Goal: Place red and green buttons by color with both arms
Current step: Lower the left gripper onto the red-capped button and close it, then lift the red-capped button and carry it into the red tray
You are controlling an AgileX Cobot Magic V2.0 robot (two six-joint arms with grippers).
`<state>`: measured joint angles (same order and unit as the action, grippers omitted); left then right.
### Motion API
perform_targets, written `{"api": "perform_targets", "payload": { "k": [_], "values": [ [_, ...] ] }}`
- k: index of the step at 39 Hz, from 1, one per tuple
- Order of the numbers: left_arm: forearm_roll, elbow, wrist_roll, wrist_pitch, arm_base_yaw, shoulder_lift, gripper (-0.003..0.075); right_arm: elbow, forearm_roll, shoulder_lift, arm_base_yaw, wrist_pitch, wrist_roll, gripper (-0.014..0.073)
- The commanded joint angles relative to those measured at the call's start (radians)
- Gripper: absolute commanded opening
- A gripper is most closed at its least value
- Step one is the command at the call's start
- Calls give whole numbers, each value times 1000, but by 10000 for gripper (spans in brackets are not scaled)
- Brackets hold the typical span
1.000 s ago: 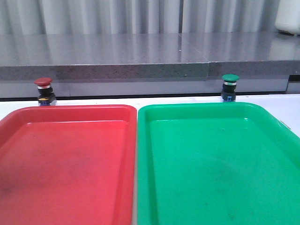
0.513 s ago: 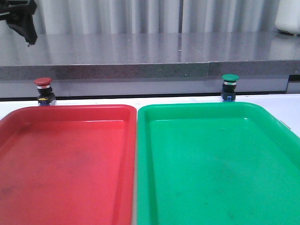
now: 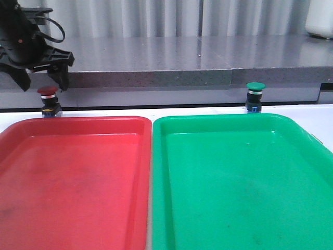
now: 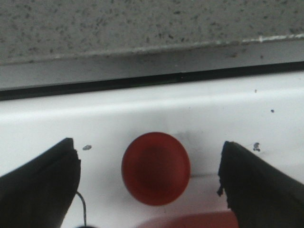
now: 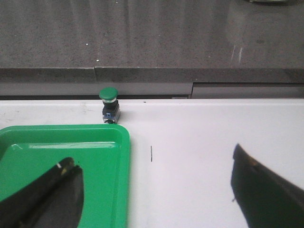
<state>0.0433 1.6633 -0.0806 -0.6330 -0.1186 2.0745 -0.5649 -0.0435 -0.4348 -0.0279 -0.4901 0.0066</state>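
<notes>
Left wrist view: left fingers [image 4: 40, 183] spread wide, holding nothing, flanking the round matte red button [image 4: 156, 168] on the white surface [image 4: 142, 114]. Right fingers [image 5: 47, 192] equally wide and empty; the green button [image 5: 109, 103] stands beside the glossy green tray [image 5: 121, 142].

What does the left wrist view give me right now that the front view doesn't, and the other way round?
Only the left wrist view looks straight down on the red button, its cap centred in the gap between the open left gripper fingers, neither touching it. Only the front view shows the green button standing alone behind the green tray, the red tray beside it, and no right arm. Both show the red button on the white table just in front of the grey ledge, with the left gripper above it.
</notes>
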Motion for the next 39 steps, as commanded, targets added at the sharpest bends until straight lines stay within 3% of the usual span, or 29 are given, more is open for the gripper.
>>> {"api": "perform_targets", "payload": {
  "k": [1,8,11,19,24,32,39],
  "values": [
    [2,56,0,67,-7,-23,565,-33,-1,-14,2,73,-7,644],
    [2,65,0,63,-7,-6,534,-33,-1,-14,2,73,-7,644],
    [2,65,0,63,-7,-6,454,-33,-1,-14,2,73,-7,644],
    [2,65,0,63,-7,-6,142,-33,-1,-14,2,73,-7,644],
    [5,92,2,27,-7,-20,16,-33,-1,-14,2,73,-7,644],
    [9,61,2,7,-20,-146,-6,-33,-1,-14,2,73,-7,644],
    [9,-167,2,117,-83,-348,-6,-33,-1,-14,2,73,-7,644]
  ]
}}
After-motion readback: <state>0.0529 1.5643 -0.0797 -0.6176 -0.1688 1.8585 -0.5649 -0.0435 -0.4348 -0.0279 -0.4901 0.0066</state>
